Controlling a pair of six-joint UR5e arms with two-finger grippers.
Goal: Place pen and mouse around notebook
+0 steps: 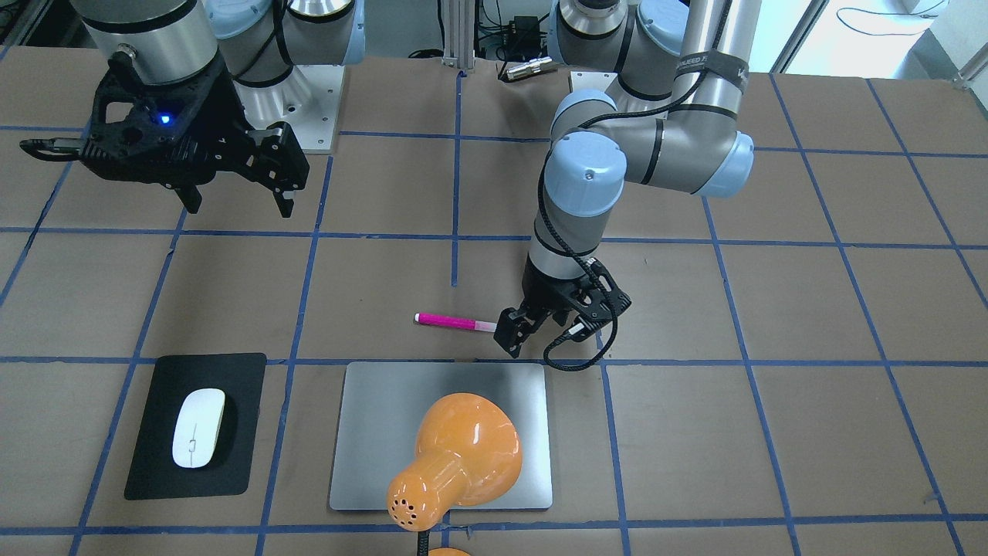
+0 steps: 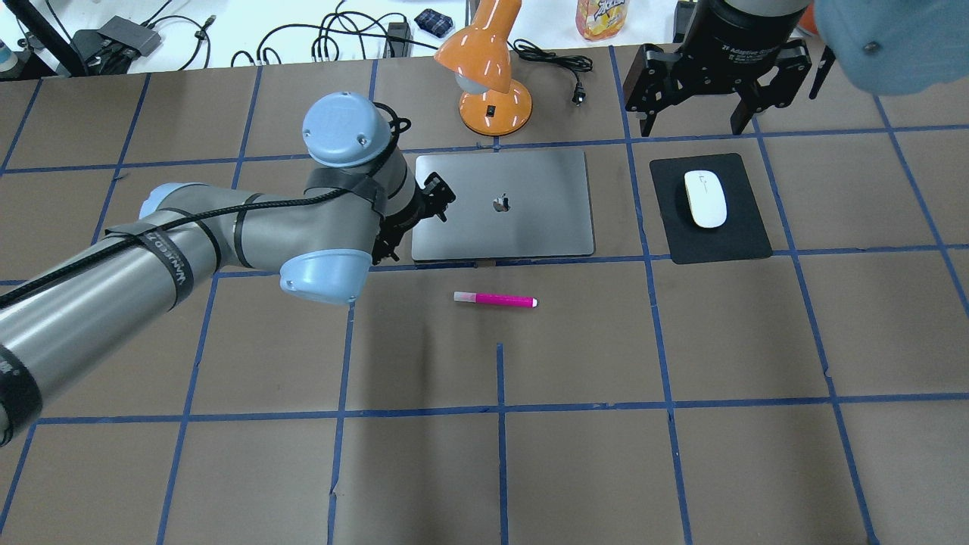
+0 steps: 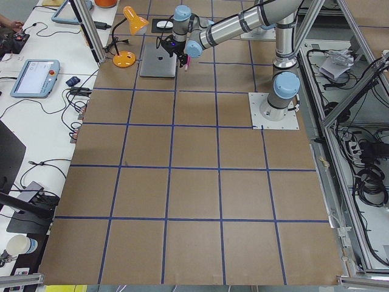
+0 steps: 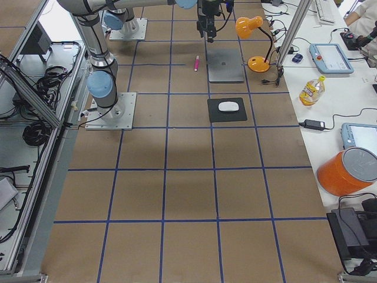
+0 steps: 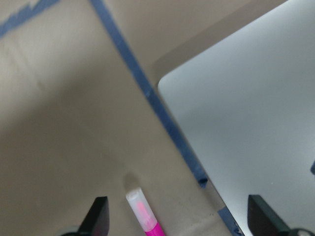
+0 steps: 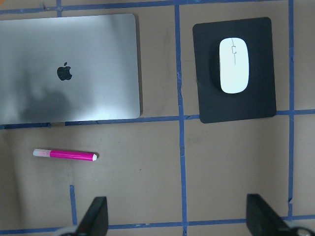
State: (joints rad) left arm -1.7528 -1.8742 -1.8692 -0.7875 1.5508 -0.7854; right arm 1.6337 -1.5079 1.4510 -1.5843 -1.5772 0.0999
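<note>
Upper left, the right gripper [image 1: 239, 207] is hanging high, jaws spread. Lower left, the mouse [image 1: 198, 428] is sitting on a black mat [image 1: 154, 471]. At centre, the pen [image 1: 455, 322] is lying just beside the notebook [image 1: 370, 432]. The left gripper [image 1: 544, 336], jaws spread, is hovering by the pen's pale tip; squaring over the barrel looks wise. The orange lamp [image 1: 471, 448] is hiding the notebook's middle.

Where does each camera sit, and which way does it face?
Front-facing: across the table, facing the robot; left arm on the picture's right.
Overhead: behind the robot, looking forward and down; left arm enters left.
Exterior left: table's end; left arm nearer.
Exterior right: opposite end; right arm nearer.
Left wrist: low, down at pen and notebook corner; jaw tips show.
Right wrist: high, down at notebook, pen, mouse; jaw tips show.
Shared: both wrist views show pen and notebook.
</note>
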